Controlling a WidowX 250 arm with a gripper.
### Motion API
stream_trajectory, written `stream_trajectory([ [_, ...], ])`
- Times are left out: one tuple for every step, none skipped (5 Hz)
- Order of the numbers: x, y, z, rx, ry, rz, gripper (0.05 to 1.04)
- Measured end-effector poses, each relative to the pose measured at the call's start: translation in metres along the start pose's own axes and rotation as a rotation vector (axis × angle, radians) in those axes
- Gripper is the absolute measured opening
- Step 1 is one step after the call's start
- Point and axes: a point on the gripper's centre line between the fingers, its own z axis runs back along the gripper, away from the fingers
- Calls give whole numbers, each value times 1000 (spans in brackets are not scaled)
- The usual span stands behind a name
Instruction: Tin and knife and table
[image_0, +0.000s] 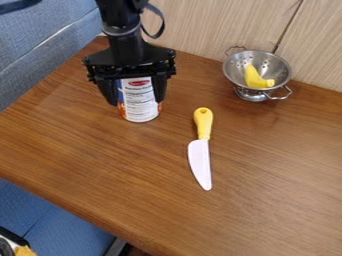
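Metal gleams at the far right of the camera view, where a footed colander (282, 67) stands upright on the brown wooden table (80, 145), near the pale wall panel (200, 27). Inside its perforated bowl lies a curved yellow toy (252, 77) (rather like a banana), its lower end turned to the right. The tin (139, 97), apparently the task's thing, is at the far left part of the table, its long axis close to upright and its white label panel facing the camera. The black gripper (135, 101) points down over it and is closed on its sides, with one finger against the left and the other against the right; whether the base touches the wood, I cannot tell. Between tin and colander, but nearer the camera, the knife (200, 157) lies flat, yellow handle away from the camera and white blade pointing toward it.
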Motion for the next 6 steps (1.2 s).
stream_trajectory([
  [3,-6,-14,23,27,22,1000],
  [16,-12,-17,28,26,53,1001],
  [32,-18,-23,35,31,85,1001],
  [53,-15,-31,55,31,140,1001],
  [71,-13,-41,79,40,188,1000],
  [95,-6,-51,107,43,247,1000],
])
